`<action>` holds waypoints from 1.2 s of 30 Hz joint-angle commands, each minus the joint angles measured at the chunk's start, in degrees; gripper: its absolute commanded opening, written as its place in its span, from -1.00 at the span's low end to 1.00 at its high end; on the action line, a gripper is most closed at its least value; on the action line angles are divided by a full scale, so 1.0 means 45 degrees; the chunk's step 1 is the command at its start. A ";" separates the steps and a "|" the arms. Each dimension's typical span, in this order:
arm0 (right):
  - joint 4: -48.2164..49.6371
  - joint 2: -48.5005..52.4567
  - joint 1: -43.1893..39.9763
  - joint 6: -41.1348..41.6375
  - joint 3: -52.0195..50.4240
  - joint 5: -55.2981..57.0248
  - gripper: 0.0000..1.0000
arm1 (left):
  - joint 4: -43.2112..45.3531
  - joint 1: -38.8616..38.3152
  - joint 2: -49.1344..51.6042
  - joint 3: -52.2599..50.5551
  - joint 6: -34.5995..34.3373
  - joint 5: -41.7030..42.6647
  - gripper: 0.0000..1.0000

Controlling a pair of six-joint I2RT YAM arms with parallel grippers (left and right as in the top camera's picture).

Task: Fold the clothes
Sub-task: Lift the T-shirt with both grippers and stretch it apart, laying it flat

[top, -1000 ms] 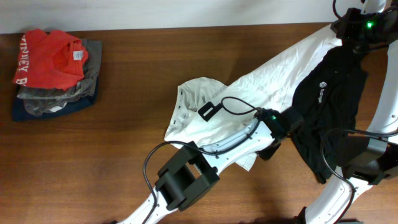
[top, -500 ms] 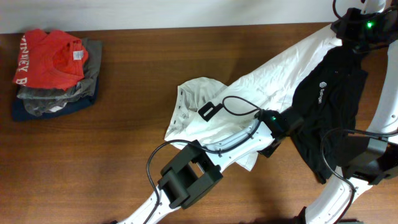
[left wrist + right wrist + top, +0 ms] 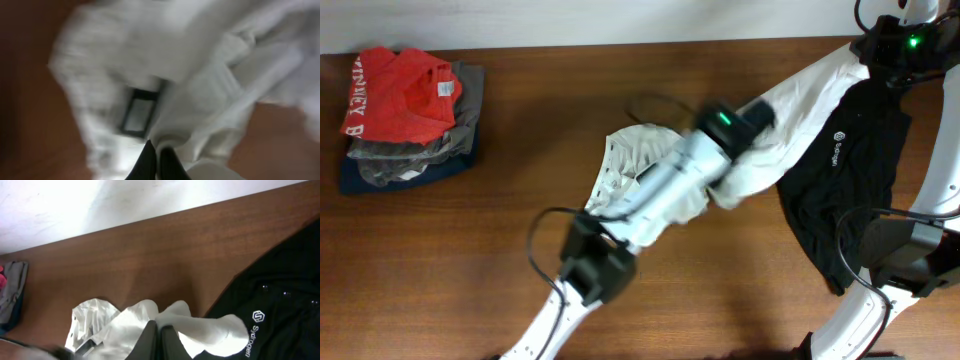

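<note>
White cloth fills most of the left wrist view. It is the white T-shirt [image 3: 800, 95], and it lies on the brown table [image 3: 520, 230] in a long, crumpled strip.

The left gripper [image 3: 155, 162] has its two fingers pressed together on a bit of the white T-shirt. That picture is blurry, so I cannot tell which part of the shirt is pinched. The left arm [image 3: 665, 185] reaches across the middle of the white T-shirt and looks smeary too.

The right gripper [image 3: 155, 339] is pinched tight on the right end of the white T-shirt, and that end is pulled up off the wood.

A black garment [image 3: 860, 190] with a small white logo [image 3: 835, 150] lies just to the right of the white T-shirt, touching it.

Well away to the left of the white T-shirt sits a pile of clothes. It has a red garment [image 3: 405, 95] on top, a grey one [image 3: 465, 130] under it, and a navy one [image 3: 360, 185] at the bottom.
</note>
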 commanded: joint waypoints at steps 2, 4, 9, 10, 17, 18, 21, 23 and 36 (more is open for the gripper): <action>0.0000 -0.1190 -0.0117 0.0049 -0.0029 -0.0248 -0.92 | -0.1472 0.2025 -0.1389 0.3016 0.0024 -0.0442 -0.98; -0.0015 -0.1477 -0.0117 0.0049 -0.0029 -0.0248 -0.92 | -0.1904 0.2652 -0.1593 0.3852 0.0029 -0.0209 -0.98; -0.0340 -0.2021 -0.0117 0.0049 -0.0029 -0.0253 -0.92 | -0.1894 0.3793 -0.2195 0.4410 0.1268 0.0199 -0.98; -0.0447 -0.2176 -0.0117 0.0044 -0.0029 -0.0248 -0.92 | -0.1885 0.3997 -0.2380 0.4410 0.1268 0.0005 -0.98; -0.0928 -0.3662 -0.0117 -0.0355 0.0039 -0.0107 -0.92 | -0.1647 0.5450 -0.4323 0.4614 0.1273 -0.0379 -0.98; -0.1020 -0.4002 -0.0117 -0.0384 0.0049 0.0005 -0.92 | -0.1569 0.5697 -0.4760 0.4624 0.1273 -0.0379 -0.98; -0.1273 -0.5022 -0.0117 -0.0389 0.0058 0.0340 -0.92 | -0.1311 0.6484 -0.6188 0.4624 0.1273 -0.0379 -0.98; -0.1413 -0.5756 -0.0117 -0.0447 0.0053 0.0510 -0.92 | -0.1122 0.6955 -0.7184 0.4624 0.1360 -0.0374 -0.98; -0.1773 -1.0642 -0.0117 -0.0471 0.0058 0.1719 -0.92 | -0.0670 0.7339 -1.2007 0.4619 0.2030 -0.0364 -0.98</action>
